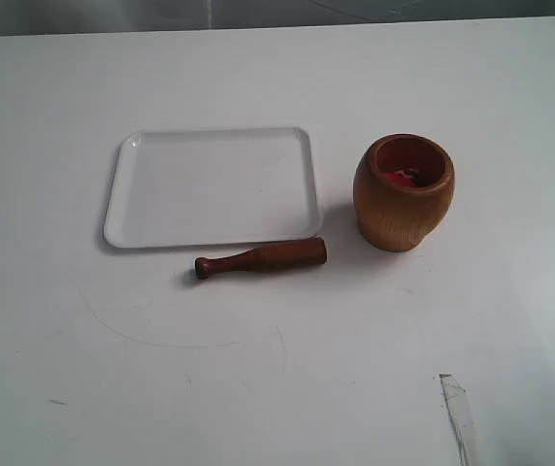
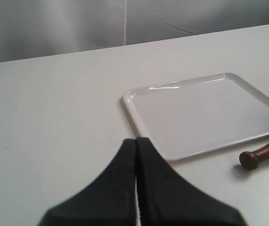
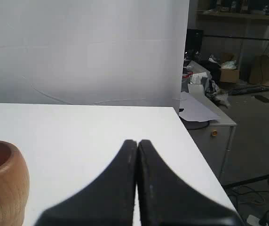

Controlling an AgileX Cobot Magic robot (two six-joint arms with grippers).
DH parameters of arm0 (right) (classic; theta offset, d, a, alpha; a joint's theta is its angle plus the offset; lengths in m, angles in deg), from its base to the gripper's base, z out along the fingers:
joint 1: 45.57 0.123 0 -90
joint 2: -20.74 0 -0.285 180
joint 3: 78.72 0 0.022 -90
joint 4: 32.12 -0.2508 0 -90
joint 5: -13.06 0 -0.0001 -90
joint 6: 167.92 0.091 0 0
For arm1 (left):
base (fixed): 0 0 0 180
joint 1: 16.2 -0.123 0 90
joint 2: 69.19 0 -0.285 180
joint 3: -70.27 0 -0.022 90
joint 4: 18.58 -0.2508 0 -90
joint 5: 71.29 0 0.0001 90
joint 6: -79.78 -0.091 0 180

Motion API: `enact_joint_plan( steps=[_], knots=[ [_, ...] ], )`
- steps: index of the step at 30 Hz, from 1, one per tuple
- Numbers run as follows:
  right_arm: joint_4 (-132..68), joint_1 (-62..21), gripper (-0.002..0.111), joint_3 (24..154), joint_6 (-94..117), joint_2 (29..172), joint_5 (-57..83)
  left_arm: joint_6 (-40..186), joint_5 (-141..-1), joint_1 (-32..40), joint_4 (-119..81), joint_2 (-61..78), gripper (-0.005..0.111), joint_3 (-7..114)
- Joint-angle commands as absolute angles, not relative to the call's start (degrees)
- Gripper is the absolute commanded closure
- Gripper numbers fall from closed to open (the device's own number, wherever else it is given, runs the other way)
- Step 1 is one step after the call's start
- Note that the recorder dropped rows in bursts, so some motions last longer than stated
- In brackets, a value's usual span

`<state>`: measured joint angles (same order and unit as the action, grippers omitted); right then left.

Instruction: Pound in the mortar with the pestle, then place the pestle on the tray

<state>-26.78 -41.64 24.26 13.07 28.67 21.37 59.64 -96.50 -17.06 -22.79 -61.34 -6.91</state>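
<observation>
**Before any pounding begins: items at rest**

While left fingers (image 2: 120,188) and right fingers (image 3: 120,188) sit pressed together, empty, nothing is held. Pestle (image 1: 261,258): flat on bench (image 1: 258,379), just beside tray (image 1: 210,184), outside its rim. Mortar (image 1: 404,194): upright, near pestle's thick end. Pounding and placing both outstanding.

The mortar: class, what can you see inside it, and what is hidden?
Inside the mortar, something red with a small pale speck lies low against the far wall. The near wall covers the rest of the bottom, so its amount cannot be told.
</observation>
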Motion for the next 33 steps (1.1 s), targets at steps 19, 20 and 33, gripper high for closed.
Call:
enact_joint_plan(
  steps=[19,20,33],
  knots=[
    [-26.6,-42.1,0.108,24.1,13.0,28.5,20.6,60.1,-96.3,-16.6,-22.4,-61.4,0.107,-6.9],
    [-26.6,-42.1,0.108,24.1,13.0,28.5,19.8,60.1,-96.3,-16.6,-22.4,-61.4,0.107,-6.9],
    [-48.7,-42.1,0.108,24.1,15.1,28.5,13.1,60.1,-96.3,-16.6,-22.4,-61.4,0.107,-6.9]
  ],
)
